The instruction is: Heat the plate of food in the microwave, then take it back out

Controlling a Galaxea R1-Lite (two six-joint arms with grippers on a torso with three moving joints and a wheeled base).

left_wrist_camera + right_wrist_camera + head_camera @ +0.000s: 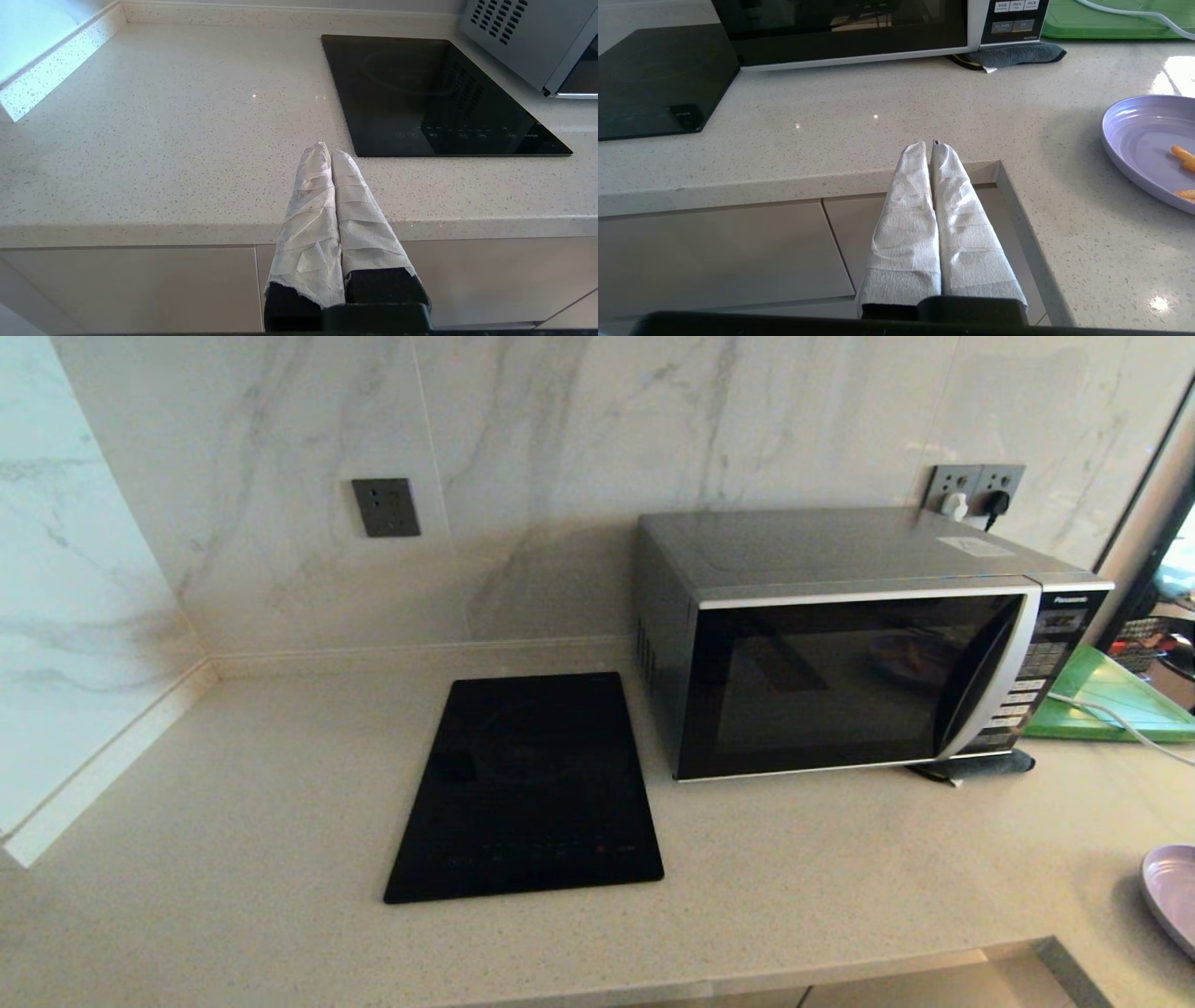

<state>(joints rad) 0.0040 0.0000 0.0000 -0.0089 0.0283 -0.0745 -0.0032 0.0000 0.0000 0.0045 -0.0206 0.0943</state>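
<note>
Plate of food point(1148, 140) sits untouched at the counter's right edge, microwave point(840, 653) door closed. Both arms wait low off the counter front, left gripper point(331, 151) and right gripper point(930, 145) pinched together, empty. Opening the door looks first.

Silver-grey microwave point(840, 644) with dark glass door; lavender plate point(1148, 140) bearing orange sticks point(1183, 154); speckled beige tabletop point(233, 784); black panel point(527, 789); green board point(1111, 700); white grey-veined marble wall point(560, 448)
</note>
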